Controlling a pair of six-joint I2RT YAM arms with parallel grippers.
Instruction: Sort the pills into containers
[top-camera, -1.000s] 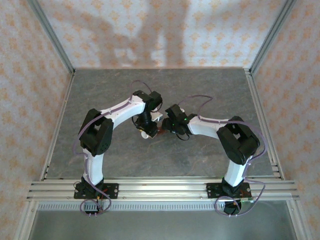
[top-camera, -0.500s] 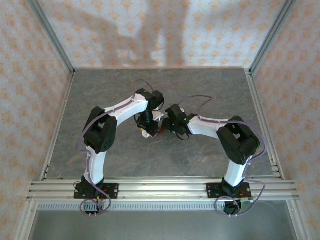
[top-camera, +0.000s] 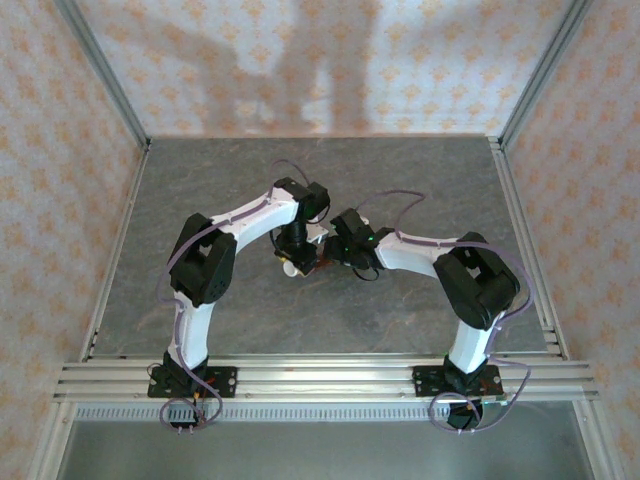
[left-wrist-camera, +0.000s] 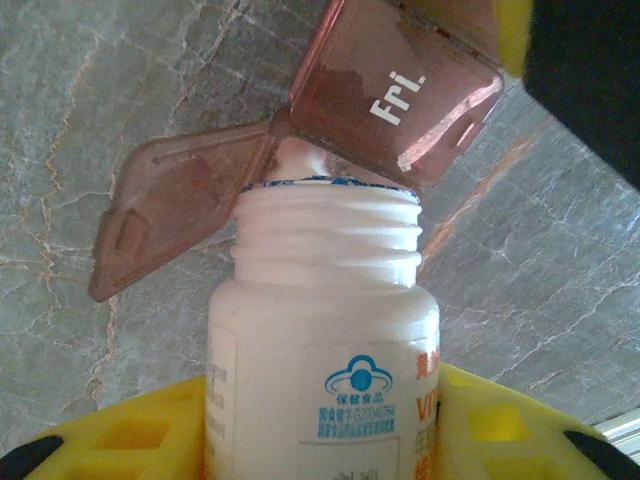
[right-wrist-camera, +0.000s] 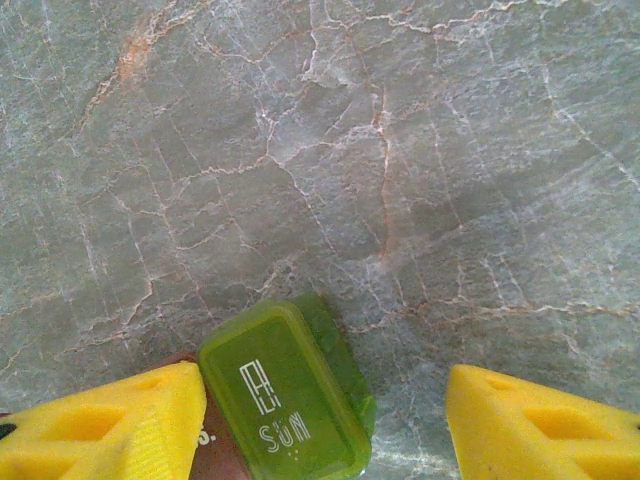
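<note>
My left pincer (left-wrist-camera: 320, 430) is clenched on the uncapped bottle (left-wrist-camera: 325, 300), its mouth at the open Fri box (left-wrist-camera: 395, 95) of the containers (right-wrist-camera: 285, 395) in my right pincer (right-wrist-camera: 320, 420) — grasped or loose, I cannot tell — so overtilting could spill pills onto the bench (right-wrist-camera: 400, 150).

The left arm (top-camera: 245, 215) rises from its base, bends at the elbow and reaches forward and inward to mid-table, its wrist turned down. The right arm (top-camera: 420, 250) bends the same way and stretches leftward, so the two wrists nearly meet. The left gripper (left-wrist-camera: 320, 435) has its yellow fingers (left-wrist-camera: 480, 430) pressed on either side of a white bottle (left-wrist-camera: 320, 330). The right gripper (right-wrist-camera: 320, 425) has its jaws apart: one finger touches the green end of the containers (right-wrist-camera: 285, 400) and the other stands clear, so a grip cannot be told.
</note>
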